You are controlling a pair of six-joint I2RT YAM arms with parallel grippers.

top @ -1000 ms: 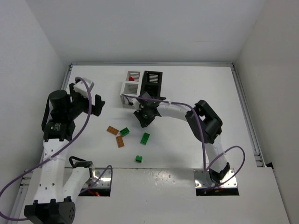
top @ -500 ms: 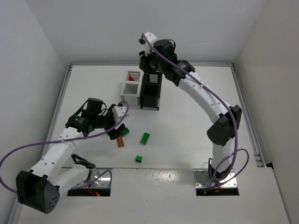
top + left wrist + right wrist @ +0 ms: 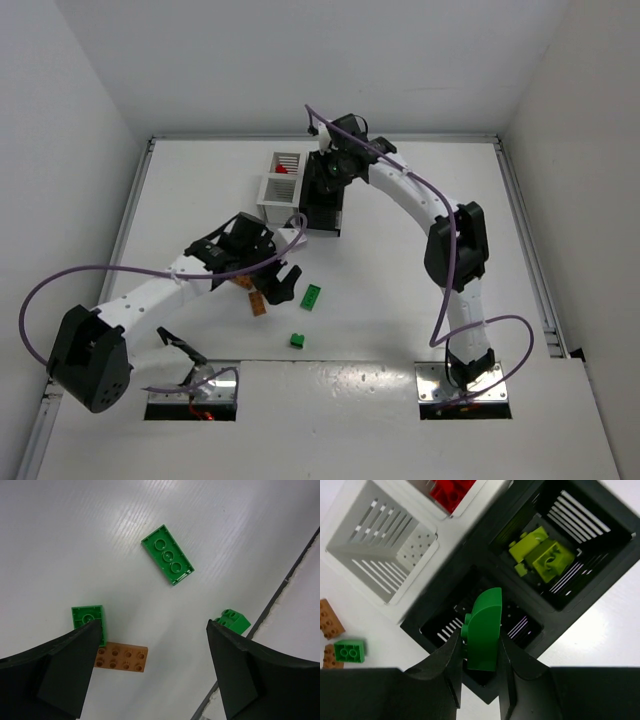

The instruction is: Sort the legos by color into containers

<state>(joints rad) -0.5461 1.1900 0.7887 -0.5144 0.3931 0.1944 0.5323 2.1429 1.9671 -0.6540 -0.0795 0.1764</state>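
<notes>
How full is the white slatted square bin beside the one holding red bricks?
Empty: the right wrist view looks straight into the white slatted square bin and shows only bare perforated floor.

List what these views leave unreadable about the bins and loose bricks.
Right wrist: near black bin floor, hidden by gripped green brick and shadow.
Right wrist: red bricks, cut by top edge; count unclear.
Top: same bin's inside, covered by right gripper.
Left wrist: small green brick, partly behind a finger.
</notes>
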